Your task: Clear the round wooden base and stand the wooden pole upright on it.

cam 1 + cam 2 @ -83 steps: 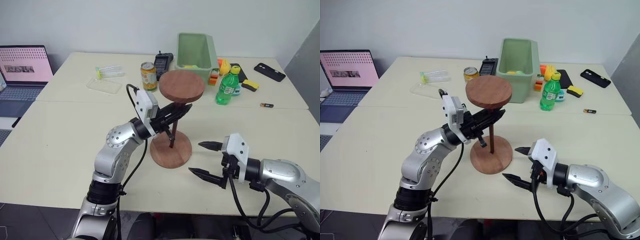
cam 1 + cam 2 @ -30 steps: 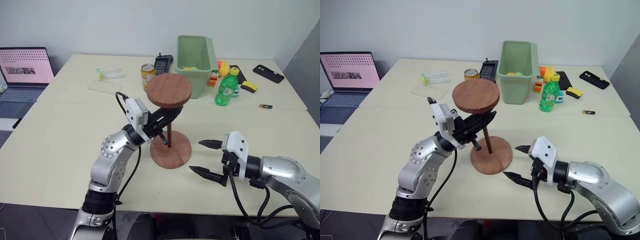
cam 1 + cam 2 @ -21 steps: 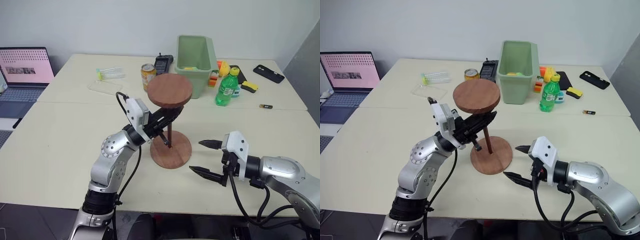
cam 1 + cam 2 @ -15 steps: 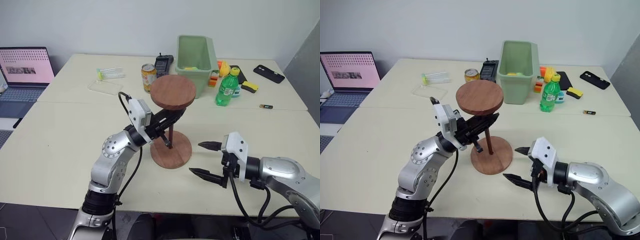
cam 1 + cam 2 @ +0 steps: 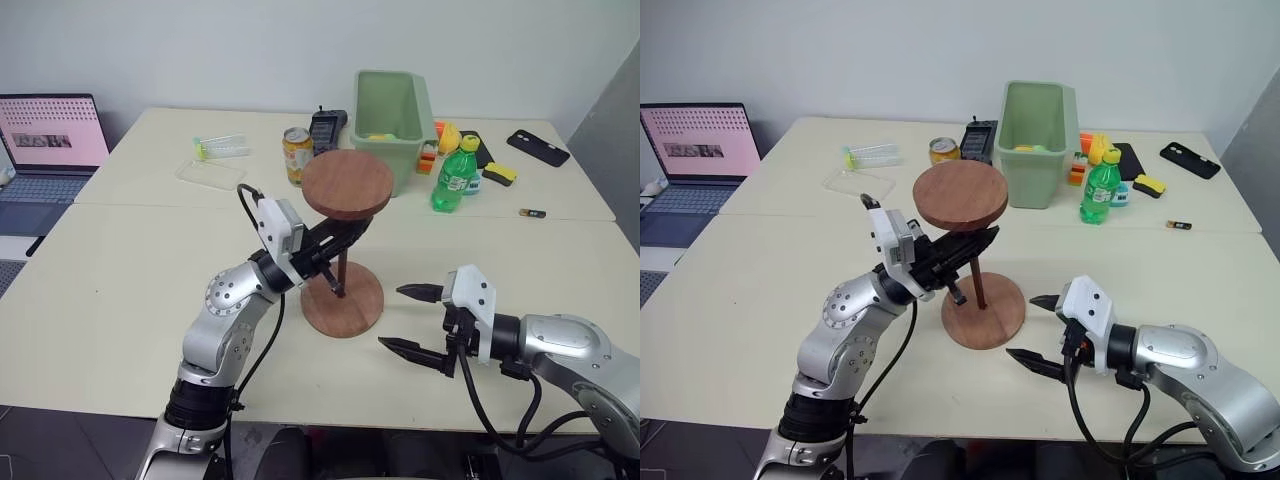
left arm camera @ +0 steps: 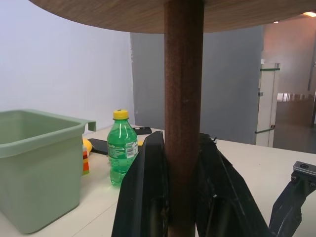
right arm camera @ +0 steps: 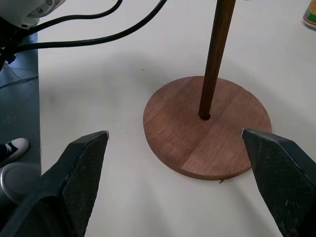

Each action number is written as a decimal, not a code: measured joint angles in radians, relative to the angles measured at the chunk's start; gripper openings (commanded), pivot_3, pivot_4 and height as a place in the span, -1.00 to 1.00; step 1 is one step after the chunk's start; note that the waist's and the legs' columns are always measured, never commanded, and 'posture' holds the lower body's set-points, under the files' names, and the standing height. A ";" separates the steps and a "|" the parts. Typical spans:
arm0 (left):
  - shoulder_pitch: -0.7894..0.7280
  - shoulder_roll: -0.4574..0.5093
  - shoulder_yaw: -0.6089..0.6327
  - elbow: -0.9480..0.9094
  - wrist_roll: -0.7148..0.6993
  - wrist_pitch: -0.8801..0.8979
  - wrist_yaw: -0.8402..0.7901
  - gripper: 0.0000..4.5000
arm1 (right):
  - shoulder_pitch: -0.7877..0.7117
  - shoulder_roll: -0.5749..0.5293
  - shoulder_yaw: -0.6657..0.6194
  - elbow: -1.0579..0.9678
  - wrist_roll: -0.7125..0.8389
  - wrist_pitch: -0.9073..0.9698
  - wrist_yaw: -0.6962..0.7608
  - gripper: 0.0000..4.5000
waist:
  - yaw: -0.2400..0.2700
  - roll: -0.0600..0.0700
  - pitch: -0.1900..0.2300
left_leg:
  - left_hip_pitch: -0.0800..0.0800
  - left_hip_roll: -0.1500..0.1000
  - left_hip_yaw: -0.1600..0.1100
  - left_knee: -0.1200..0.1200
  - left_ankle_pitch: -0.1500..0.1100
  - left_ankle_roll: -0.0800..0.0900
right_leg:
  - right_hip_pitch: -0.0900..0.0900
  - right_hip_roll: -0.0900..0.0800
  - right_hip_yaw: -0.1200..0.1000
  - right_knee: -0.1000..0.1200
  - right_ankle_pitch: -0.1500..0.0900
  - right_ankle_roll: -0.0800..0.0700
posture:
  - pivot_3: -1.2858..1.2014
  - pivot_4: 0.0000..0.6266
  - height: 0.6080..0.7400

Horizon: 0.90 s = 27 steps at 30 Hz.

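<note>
Head views: wooden pole point(image 5: 341, 268) clamped mid-shaft in left gripper point(image 5: 338, 240), disc end uppermost, foot in round wooden base point(image 5: 343, 297); rigid, top-heavy, likely light. Left wrist: fingers point(image 6: 148, 197) flank shaft. Right wrist: right gripper point(image 7: 177, 168) wide, base just ahead.

Nothing I can read here — the green bottle point(image 6: 122, 147) has a label, but its print is too small for me; the laptop point(image 5: 45, 135) screen shows pink with dark rows, no words I can make out.
</note>
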 measured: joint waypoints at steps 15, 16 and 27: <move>-0.015 -0.013 -0.010 0.015 0.004 0.000 0.001 -0.88 | 0.000 -0.001 0.000 0.000 -0.001 0.000 0.000 1.00 | 0.001 0.000 0.000 | 0.000 0.000 0.000 0.000 0.000 0.000 | 0.000 0.000 0.000 -0.001 0.000 0.000 | 0.03 -0.52 1.00; -0.017 -0.014 -0.010 0.018 0.004 0.000 0.001 -0.88 | 0.000 -0.001 0.000 0.000 -0.001 0.000 0.000 1.00 | 0.001 0.000 0.000 | 0.000 0.000 0.000 0.000 0.000 0.000 | 0.000 0.000 0.000 -0.001 0.000 0.000 | 0.03 -0.52 1.00; -0.020 -0.018 -0.012 0.022 0.006 -0.002 0.001 -0.88 | -0.001 -0.002 0.000 0.000 -0.004 0.000 0.000 1.00 | 0.001 0.000 0.000 | 0.000 0.000 0.000 0.000 0.000 0.000 | 0.000 0.000 0.000 -0.002 0.000 0.000 | 0.03 -0.52 1.00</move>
